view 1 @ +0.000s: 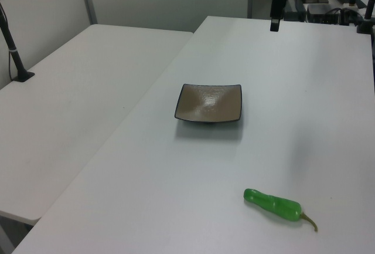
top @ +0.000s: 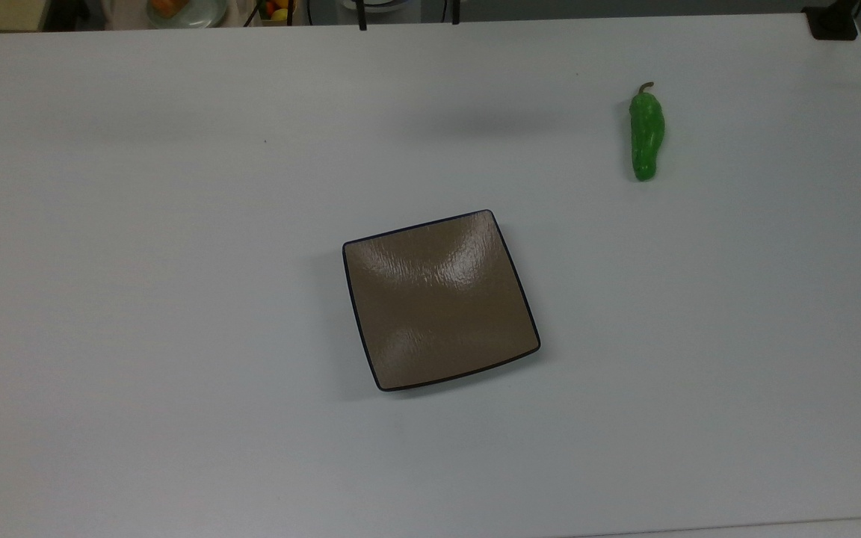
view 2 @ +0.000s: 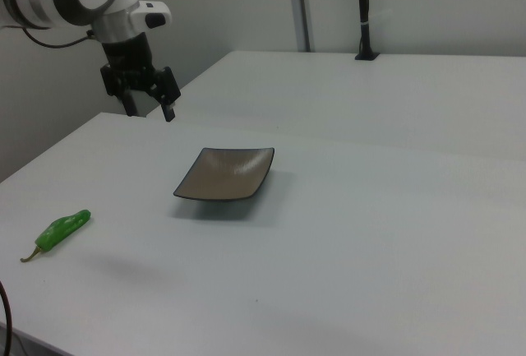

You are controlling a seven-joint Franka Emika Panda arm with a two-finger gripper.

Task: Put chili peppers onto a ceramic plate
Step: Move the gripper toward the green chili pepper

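Note:
The green chili pepper lies on the white table in the top view's upper right part, stem pointing to the far side; I also see this pepper in the side views. The square taupe ceramic plate sits bare at the table's middle. My gripper hangs open above the table's far edge, with nothing between its fingers. In the top view the gripper pokes in at the upper border, well left of the pepper. In the left view the gripper is beyond the plate.
A second white table adjoins this one. A black post stands on it, and a black mount sits at the top view's upper right corner. Dishes with fruit lie beyond the far edge.

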